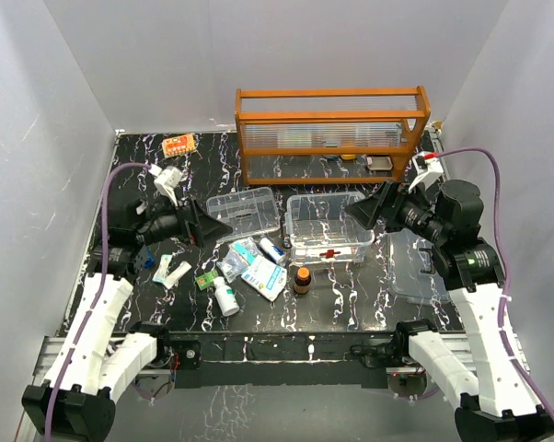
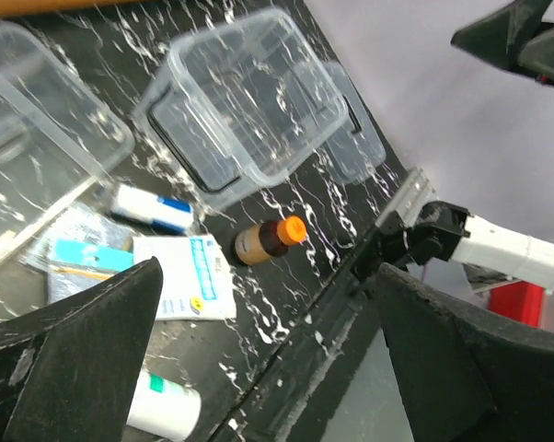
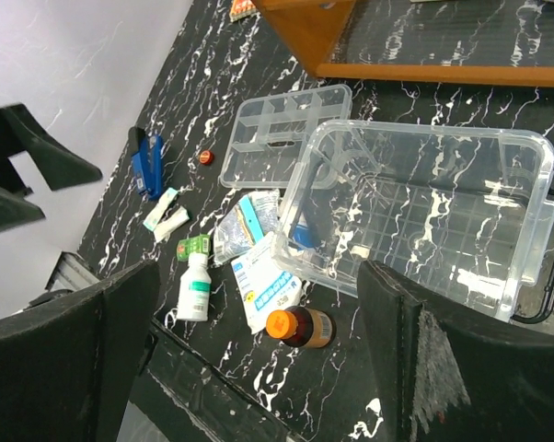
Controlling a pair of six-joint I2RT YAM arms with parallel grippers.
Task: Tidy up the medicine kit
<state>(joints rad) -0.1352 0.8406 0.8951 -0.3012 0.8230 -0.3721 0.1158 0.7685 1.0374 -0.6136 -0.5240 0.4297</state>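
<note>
The medicine kit's box sits open and looks empty. Its divided tray is just beside its left wall and its lid lies to its right. In front of the box, toward its left, the loose things crowd together: a brown bottle, overlapping sachets and a white bottle. My left claw hangs to the box's left, over the tray's outer end. My right claw hangs over the box's right end. Both are spread wide and grip nothing. I see these risks:
- A pinch on one sachet may drag its neighbours
- A nudged bottle could roll off the table's near edge
- The light box may slide if I knock it
- Both claws reaching in together could clash
</note>
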